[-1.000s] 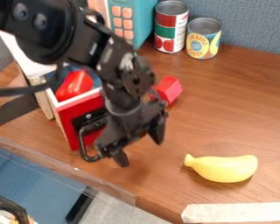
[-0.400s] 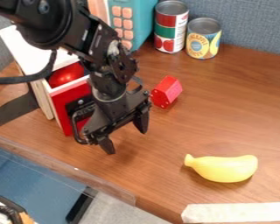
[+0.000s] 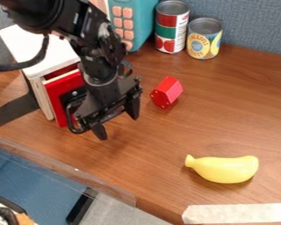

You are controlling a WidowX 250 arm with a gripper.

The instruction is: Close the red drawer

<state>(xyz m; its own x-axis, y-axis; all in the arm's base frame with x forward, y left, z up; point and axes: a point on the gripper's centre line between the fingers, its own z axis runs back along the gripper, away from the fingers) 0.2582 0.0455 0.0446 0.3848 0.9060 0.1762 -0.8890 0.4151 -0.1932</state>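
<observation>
Drawer (image 3: 56,92) nearly shut: red front close to the white cabinet (image 3: 32,48), only a narrow gap along its top edge. Looks like most of the closing is done, judging by that gap; the last bit of inward travel is left, then backing the arm off. Gripper (image 3: 116,119) is right at the drawer's front, fingers spread apart, nothing between them. It overlaps the handle (image 3: 68,118) from this angle; can't tell if it's pressing on it or just beside it. Drawer contents mostly hidden, can't confirm what's in there. Rest of the scene, all relative to the drawer: red block (image 3: 166,92) to its right, on the table (image 3: 184,136), apart from the gripper; banana (image 3: 225,169) lying farther right and nearer the camera; teal toy (image 3: 134,22) behind it; tall can (image 3: 172,26) and short can (image 3: 205,38) upright, behind and to the right. None of these block the drawer's remaining path, as far as visible.
</observation>
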